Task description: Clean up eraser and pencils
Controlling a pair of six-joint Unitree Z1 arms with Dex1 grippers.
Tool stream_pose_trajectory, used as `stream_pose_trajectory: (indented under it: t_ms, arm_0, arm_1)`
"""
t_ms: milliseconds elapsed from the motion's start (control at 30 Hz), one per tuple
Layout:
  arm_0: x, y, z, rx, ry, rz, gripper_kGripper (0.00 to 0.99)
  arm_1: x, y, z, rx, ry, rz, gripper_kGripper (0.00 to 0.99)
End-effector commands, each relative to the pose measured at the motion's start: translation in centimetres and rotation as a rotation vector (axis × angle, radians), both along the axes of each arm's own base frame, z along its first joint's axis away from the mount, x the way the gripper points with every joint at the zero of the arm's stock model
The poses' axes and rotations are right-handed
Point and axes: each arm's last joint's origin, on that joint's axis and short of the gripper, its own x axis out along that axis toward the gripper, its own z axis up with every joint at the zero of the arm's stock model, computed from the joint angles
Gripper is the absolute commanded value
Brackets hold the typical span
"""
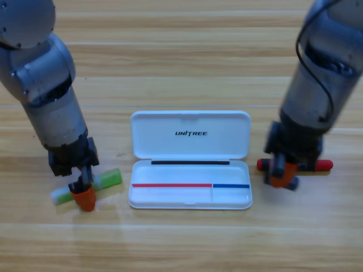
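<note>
The light-green and whitish pencil point(109, 179) lies slanted on the table left of the white case. My left gripper point(84, 196) points down right over its middle and covers part of it. The black marker with red ends point(323, 165) lies level to the right of the case. Only its red tips show, because my right gripper point(282, 175) is above its middle. The eraser is in my right gripper.
The white UNITREE case point(190, 144) lies open at the table's centre, lid up towards the back and shallow tray point(170, 195) towards the front. Both grey arms come down from the upper corners, one on each side of it.
</note>
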Motion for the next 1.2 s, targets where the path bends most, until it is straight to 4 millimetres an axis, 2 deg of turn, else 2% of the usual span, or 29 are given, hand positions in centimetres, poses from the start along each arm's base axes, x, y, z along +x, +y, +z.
stream_pose_trajectory:
  t_ms: [33, 100, 167, 267, 300, 500, 767, 833, 967, 1067, 1100, 1200]
  arm_0:
    - [0.1, 0.9, -1.6, 0.025, 0.033, 0.006, 0.753]
    - [0.2, 0.9, -1.6, 0.027, 0.030, 0.001, 0.638]
    - [0.2, 0.8, -1.6, 0.028, 0.029, -0.010, 0.479]
    - [0.4, 0.8, -1.2, 0.026, 0.015, -0.023, 0.173]
    - [0.5, 0.7, -0.9, 0.021, 0.005, -0.024, 0.021]
    - [0.5, 0.9, 2.3, 0.017, -0.056, -0.026, 0.000]
    - [0.0, 1.3, 10.8, 0.001, -0.133, -0.033, 0.000]
    - [-0.1, 1.4, 11.9, -0.005, -0.145, -0.034, 0.000]
    - [-0.2, 1.5, 12.3, -0.003, -0.148, -0.035, 0.000]
    - [-0.3, 1.5, 12.0, 0.004, -0.140, -0.035, 0.000]
    - [-0.3, 1.5, 11.9, 0.005, -0.137, -0.034, 0.000]
    - [-0.2, 1.5, 11.8, 0.011, -0.136, -0.029, 0.000]
  arm_1:
    - [-0.6, 4.3, -2.6, 0.001, 0.046, 0.156, 0.000]
    - [-0.5, 5.2, -3.0, 0.016, 0.057, 0.184, 0.000]
    - [-0.2, 5.8, -3.6, 0.015, 0.062, 0.198, 0.000]
    - [0.3, 6.6, -4.8, 0.004, 0.071, 0.209, 0.000]
    - [0.5, 6.8, -5.1, 0.002, 0.072, 0.214, 0.000]
    - [1.3, 7.2, -6.1, -0.017, 0.062, 0.226, 0.000]
    - [1.7, 6.9, -6.4, -0.034, 0.051, 0.217, 0.000]
    - [1.8, 7.0, -6.4, -0.041, 0.044, 0.218, 0.000]
    - [2.2, 6.8, -6.5, -0.051, 0.031, 0.216, 0.018]
    - [2.3, 6.5, -6.2, -0.063, 0.012, 0.210, 0.437]
    - [2.2, 6.3, -5.8, -0.065, 0.002, 0.209, 0.541]
    - [1.5, 5.3, -3.7, -0.042, -0.021, 0.207, 0.670]
